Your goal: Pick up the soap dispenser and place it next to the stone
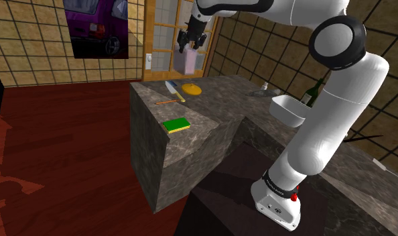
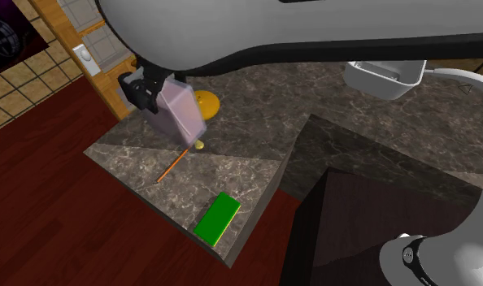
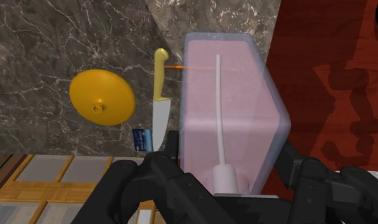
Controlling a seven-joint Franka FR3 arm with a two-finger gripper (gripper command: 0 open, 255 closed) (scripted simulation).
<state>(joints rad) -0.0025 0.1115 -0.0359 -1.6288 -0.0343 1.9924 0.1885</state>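
The soap dispenser [image 1: 189, 62] [image 2: 179, 114] is a pale pink, see-through box with a white tube inside [image 3: 229, 108]. My black gripper [image 1: 191, 41] [image 2: 142, 89] [image 3: 227, 167] is shut on its pump end and holds it in the air, bottom end downward, above the far end of the dark marble counter [image 1: 218, 107]. In the wrist view the dispenser hangs over the counter's edge beside a yellow-handled knife [image 3: 160, 108]. I cannot make out a stone in these views.
An orange disc [image 1: 191, 88] [image 3: 102, 97] lies next to the knife [image 1: 175, 90], with an orange pencil [image 2: 171, 166] and a green sponge [image 1: 177, 125] [image 2: 216, 218] nearer the front corner. A white basin [image 1: 288, 109] and a dark bottle [image 1: 313, 92] stand by the arm. Red wooden floor surrounds the counter.
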